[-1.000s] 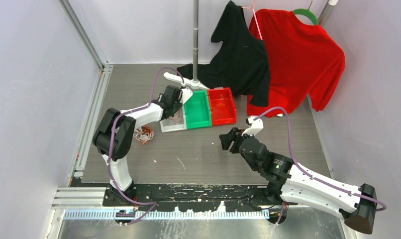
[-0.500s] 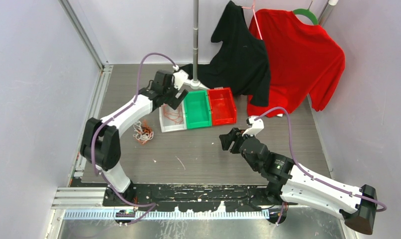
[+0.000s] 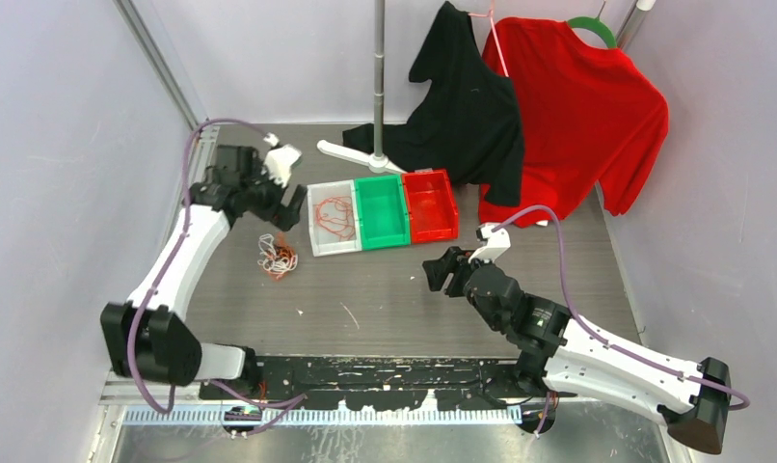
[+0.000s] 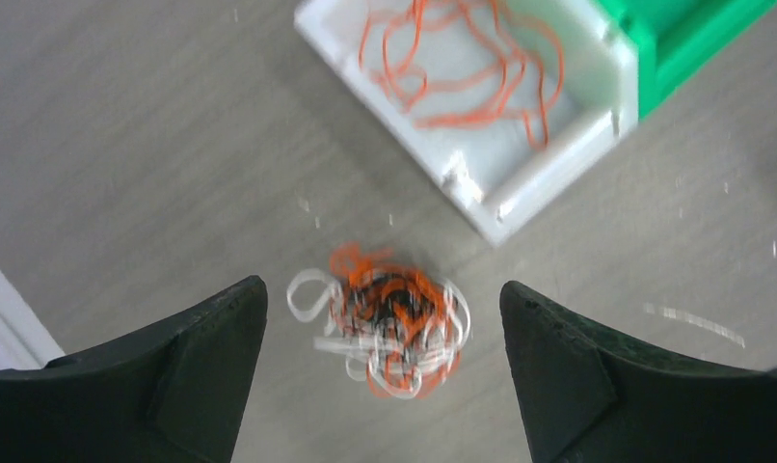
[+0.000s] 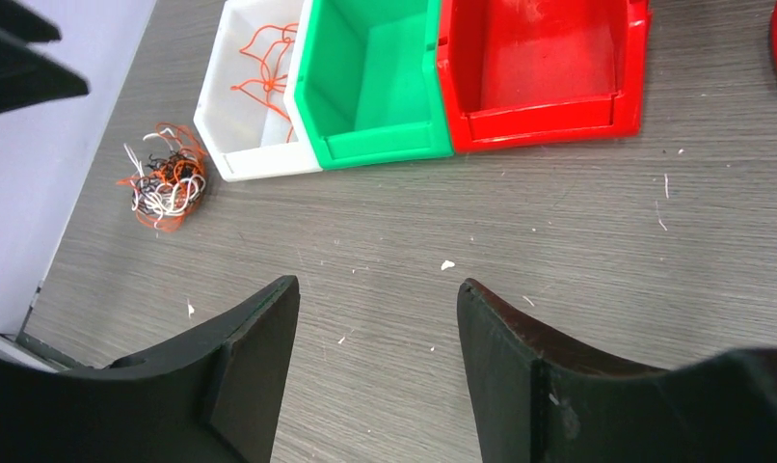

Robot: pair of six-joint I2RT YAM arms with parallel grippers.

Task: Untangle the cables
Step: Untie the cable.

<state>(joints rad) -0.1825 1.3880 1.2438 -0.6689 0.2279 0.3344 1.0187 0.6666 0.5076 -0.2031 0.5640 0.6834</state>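
Cables (image 3: 277, 256) lay knotted on the surface (image 3: 394, 299) just left of the white bin (image 3: 336, 249), one orange strand (image 3: 334, 214) inside it. We saw the left gripper (image 4: 380, 289) spread above the knot, the right gripper (image 5: 377, 285) spread, empty, well right of the bin.

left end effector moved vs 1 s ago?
Yes. The left end effector was over the white bin; it has swung left and now hangs open beyond its left edge, near the cable tangle.

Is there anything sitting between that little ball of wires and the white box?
Only bare tabletop with a few pale specks. The left wrist view shows the tangle of cables and the white bin lying apart.
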